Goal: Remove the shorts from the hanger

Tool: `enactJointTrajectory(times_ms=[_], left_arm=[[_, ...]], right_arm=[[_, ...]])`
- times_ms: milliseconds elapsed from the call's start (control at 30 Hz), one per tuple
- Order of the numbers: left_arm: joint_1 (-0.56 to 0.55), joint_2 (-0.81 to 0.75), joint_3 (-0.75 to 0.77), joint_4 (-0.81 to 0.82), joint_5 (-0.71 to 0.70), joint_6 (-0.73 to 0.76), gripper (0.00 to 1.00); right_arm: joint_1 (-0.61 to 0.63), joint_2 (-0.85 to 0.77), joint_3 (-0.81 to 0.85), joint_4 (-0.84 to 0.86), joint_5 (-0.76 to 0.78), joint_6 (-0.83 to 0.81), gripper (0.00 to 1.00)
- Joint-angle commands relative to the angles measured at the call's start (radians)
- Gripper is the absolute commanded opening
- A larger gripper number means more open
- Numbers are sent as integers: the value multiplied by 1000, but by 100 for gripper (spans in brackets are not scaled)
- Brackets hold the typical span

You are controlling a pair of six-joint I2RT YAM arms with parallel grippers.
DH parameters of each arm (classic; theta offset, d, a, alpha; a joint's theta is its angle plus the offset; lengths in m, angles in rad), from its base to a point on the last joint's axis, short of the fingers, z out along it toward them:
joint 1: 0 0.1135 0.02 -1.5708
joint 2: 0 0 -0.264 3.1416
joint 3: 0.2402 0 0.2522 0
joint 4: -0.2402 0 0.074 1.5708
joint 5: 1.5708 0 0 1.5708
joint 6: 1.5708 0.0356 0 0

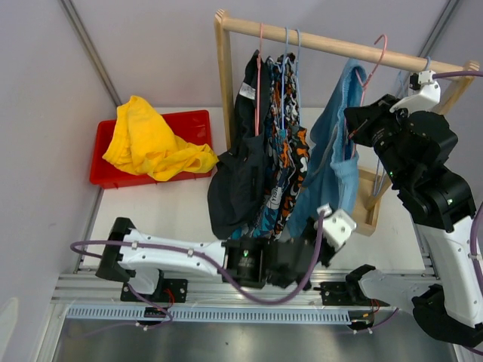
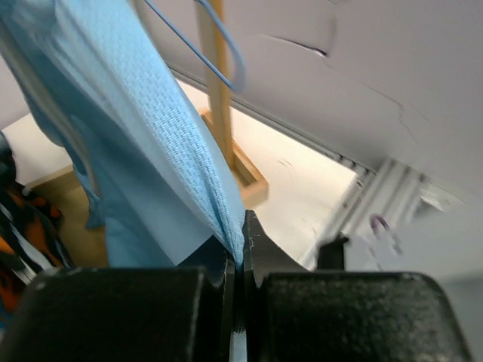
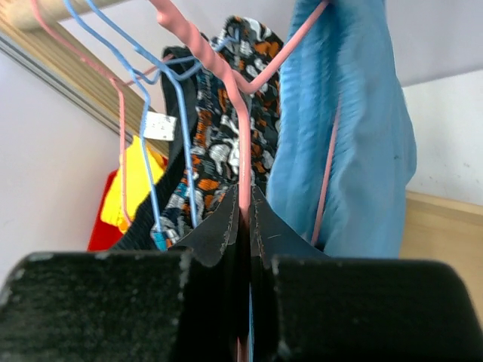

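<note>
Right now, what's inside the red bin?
Only the yellow shorts, heaped in the red bin and draping over its rim. Anything under them is hidden.

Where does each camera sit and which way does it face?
Top external: above and behind, looking down on wooden rack, left arm, right arm.
Left wrist: on the left gripper, shut on the blue shorts, facing the rack's foot.
Right wrist: on the right gripper, shut on the pink hanger, facing the patterned shorts.
Shared: blue shorts, all three.
</note>
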Motion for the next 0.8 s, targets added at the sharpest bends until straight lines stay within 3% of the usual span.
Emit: enactJointTrajectory(times_ms=[0,167,333,533,767], left_arm=[[-149,-45,-106,109,-94,-19,0],[-244,18,-113,111,-144,-87,0],[-195,41,-72,114,-157,-59,0],[15,40,-7,102,-58,-29,0],[242,147,270,-25,34,31,0]], right_arm=[[-24,4,67,100,37,-23,0],[-56,10,116,54,34,-36,0],[-60,-6,149,-24,20,-13,0],[-58,-89,121,-188,-70,104,0],[-58,-161,52,-306,-153,180,0]])
